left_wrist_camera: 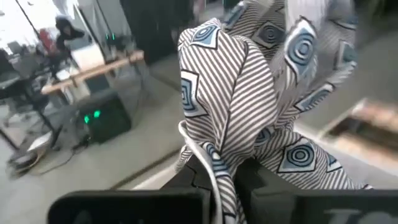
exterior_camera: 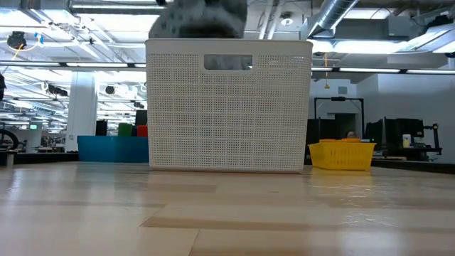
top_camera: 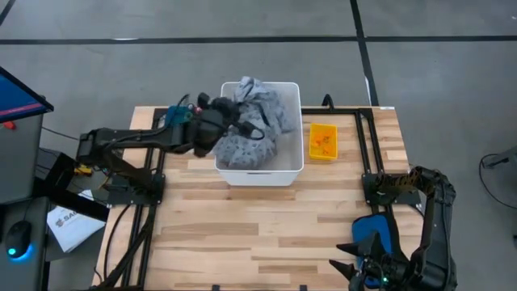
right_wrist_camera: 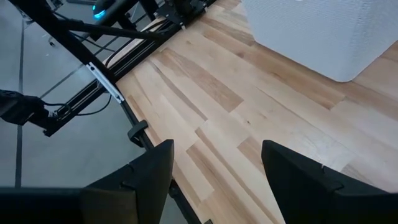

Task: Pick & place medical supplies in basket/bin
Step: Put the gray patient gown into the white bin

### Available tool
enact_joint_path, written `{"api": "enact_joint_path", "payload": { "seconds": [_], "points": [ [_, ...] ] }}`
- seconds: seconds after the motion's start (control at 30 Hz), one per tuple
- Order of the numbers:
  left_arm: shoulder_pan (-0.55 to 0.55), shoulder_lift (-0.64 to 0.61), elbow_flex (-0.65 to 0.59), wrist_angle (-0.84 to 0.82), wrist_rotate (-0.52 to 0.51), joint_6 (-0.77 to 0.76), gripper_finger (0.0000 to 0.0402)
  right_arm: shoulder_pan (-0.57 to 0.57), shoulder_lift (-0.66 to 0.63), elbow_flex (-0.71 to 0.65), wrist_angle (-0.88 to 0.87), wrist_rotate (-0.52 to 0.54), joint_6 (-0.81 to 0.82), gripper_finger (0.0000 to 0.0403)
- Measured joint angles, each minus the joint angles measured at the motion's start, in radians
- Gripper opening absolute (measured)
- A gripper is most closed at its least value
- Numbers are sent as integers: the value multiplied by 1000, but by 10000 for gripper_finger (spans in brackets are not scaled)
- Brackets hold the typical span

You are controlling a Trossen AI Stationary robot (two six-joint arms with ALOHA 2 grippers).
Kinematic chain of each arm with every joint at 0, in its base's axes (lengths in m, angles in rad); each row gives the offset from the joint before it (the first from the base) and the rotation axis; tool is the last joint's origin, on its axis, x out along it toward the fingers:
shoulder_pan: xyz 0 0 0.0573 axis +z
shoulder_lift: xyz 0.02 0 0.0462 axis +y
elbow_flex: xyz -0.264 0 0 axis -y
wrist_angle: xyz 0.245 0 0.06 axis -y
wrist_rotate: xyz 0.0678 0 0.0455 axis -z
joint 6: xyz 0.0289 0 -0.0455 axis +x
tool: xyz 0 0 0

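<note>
The large grey patterned gown [top_camera: 257, 121] lies heaped in the white bin [top_camera: 289, 166]. Its top shows above the bin's rim in the low view [exterior_camera: 202, 18]. My left gripper [top_camera: 236, 123] reaches in from the table's left, over the bin's left part, and is shut on the gown [left_wrist_camera: 249, 93]. My right gripper [right_wrist_camera: 214, 180] is open and waits over the table's near right corner [top_camera: 355, 271], away from the bin. A small yellow basket [top_camera: 322, 141] right of the bin holds small orange pieces. No pill bottle shows elsewhere, but green and red pieces show at a teal bin left of the white bin. My left gripper pinches a bunched fold of the gown [left_wrist_camera: 219, 165] between its two fingers, several layers gathered, with a white cord or hem running through the pinch. The cloth bulges up beyond the fingers. In the high view the rest of the gown lies in the bin.
The white bin [exterior_camera: 227, 107] stands at the table's far middle, the yellow basket [exterior_camera: 341, 155] close to its right. A blue padded pouch [top_camera: 373, 234] lies by the right arm. Bare wooden table [top_camera: 258, 234] spreads before the bin. Black frame rails run along both table sides.
</note>
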Motion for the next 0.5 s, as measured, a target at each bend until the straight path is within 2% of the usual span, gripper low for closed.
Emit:
{"api": "enact_joint_path", "payload": {
  "seconds": [0.13, 0.2, 0.33, 0.5],
  "points": [
    [-34, -41, -31, 166, -63, 87, 3, -5, 0, 0, 0, 0, 10, 240],
    [-18, -40, -33, 220, 1, 94, 3, -7, 0, 0, 0, 0, 11, 240],
    [13, -1, -33, 209, 107, -6, 3, -14, 0, 0, 0, 0, -1, 240],
    [-7, 68, -5, 215, 131, -51, 3, -21, 0, 0, 0, -1, -4, 240]
  ]
}}
